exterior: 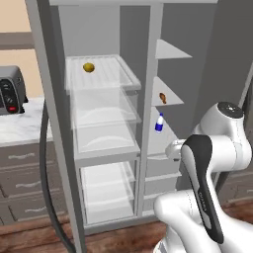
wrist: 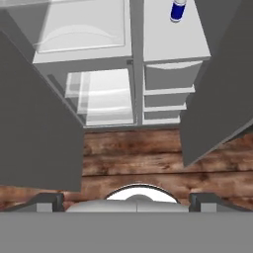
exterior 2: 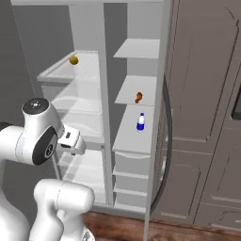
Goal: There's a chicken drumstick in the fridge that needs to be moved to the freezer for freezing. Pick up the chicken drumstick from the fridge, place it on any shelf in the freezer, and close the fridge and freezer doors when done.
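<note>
Wide-spread and holding nothing, the gripper (wrist: pixel 126 200) hangs above the wooden floor (wrist: pixel 133 158), facing the cabinet with both doors swung open. Up in the freezer (exterior 2: pixel 136 117), the chicken drumstick (exterior 2: pixel 138 97) lies on a solid shelf (exterior 2: pixel 129 94), one level above the blue-and-white bottle (exterior 2: pixel 140 122). Over in the fridge (exterior: pixel 101 123), a yellow ball (exterior: pixel 88 67) sits on glass.

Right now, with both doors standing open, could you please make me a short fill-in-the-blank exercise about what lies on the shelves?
1. The chicken drumstick lies on a solid shelf in the ____ compartment.
2. The blue-and-white bottle stands on the shelf directly ____ the drumstick's shelf.
3. The round yellow fruit sits on the ____ glass shelf of the wider compartment.
4. The fingers of the end effector stand ____.

Missing words: narrower; below; top; open
</note>
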